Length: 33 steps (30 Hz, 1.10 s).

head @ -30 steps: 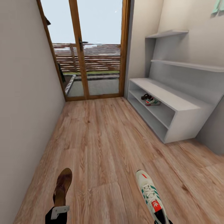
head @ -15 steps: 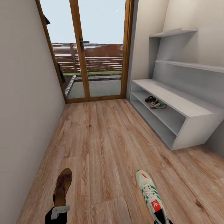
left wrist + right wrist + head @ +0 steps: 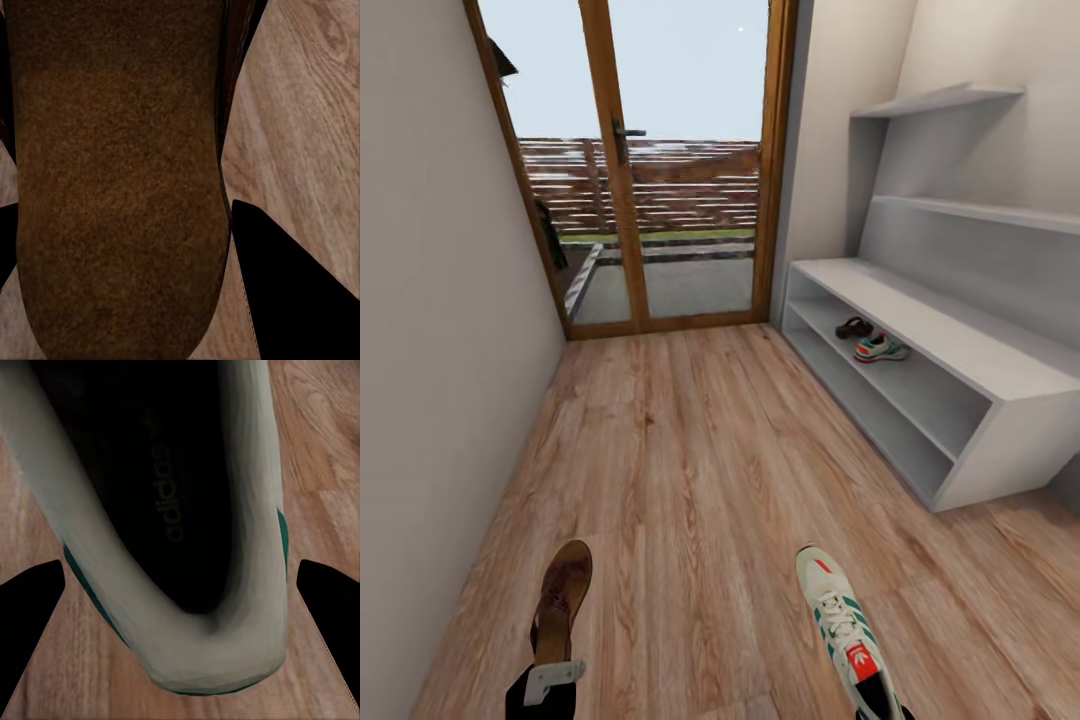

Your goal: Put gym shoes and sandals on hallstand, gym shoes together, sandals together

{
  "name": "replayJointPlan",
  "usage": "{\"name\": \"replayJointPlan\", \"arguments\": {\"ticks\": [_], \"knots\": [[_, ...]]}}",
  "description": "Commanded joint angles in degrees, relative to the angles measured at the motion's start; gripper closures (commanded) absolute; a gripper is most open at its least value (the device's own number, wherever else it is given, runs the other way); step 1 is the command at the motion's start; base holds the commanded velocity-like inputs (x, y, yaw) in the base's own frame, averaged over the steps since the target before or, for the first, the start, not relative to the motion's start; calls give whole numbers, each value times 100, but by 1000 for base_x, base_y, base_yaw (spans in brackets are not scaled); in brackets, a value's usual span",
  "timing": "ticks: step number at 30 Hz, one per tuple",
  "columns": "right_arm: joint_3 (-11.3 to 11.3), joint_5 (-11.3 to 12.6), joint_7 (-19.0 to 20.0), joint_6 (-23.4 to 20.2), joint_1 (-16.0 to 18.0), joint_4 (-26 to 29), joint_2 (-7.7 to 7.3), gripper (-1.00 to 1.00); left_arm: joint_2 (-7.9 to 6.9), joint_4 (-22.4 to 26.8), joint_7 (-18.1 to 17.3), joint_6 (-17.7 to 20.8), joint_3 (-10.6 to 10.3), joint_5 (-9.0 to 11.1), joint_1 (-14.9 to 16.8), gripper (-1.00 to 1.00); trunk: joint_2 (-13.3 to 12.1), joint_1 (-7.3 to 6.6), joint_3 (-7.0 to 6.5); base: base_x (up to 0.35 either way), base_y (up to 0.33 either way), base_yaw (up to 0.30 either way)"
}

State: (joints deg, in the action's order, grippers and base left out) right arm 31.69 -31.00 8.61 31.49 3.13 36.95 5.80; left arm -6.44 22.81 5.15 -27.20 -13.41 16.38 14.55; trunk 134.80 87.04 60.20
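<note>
Carrying one sandal [image 3: 562, 598] and one gym shoe [image 3: 843, 623] down the corridor, toes pointing far ahead of us

We see the left gripper [image 3: 547, 682] pinching the sandal at its near heel end and the right gripper [image 3: 880, 700] clamped on the sneaker's heel, both above the corridor floor [image 3: 700, 470]. On the hallstand [image 3: 960, 350], far right, the second sandal [image 3: 854, 327] and second gym shoe [image 3: 881, 348] lie side by side on the upper open shelf, the sandal farther

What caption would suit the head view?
Robot carries a sandal and a sneaker down the corridor toward the rack already holding their mates.
</note>
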Motion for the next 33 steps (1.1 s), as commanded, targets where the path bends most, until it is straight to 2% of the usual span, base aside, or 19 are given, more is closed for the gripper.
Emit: {"name": "replayJointPlan", "arguments": {"ticks": [1, 33], "knots": [[48, -20, 53, 23, 7, 5, 9, 100, -6, 1, 51, -14, -48, -1, 4, 100, 2, 2, 5, 338, 0, 0], [48, -11, 44, 23, 6, -4, 12, 100, -7, -4, 47, -14, -48, 3, 4, 100, 2, 2, 5, 338, 0, 0]]}}
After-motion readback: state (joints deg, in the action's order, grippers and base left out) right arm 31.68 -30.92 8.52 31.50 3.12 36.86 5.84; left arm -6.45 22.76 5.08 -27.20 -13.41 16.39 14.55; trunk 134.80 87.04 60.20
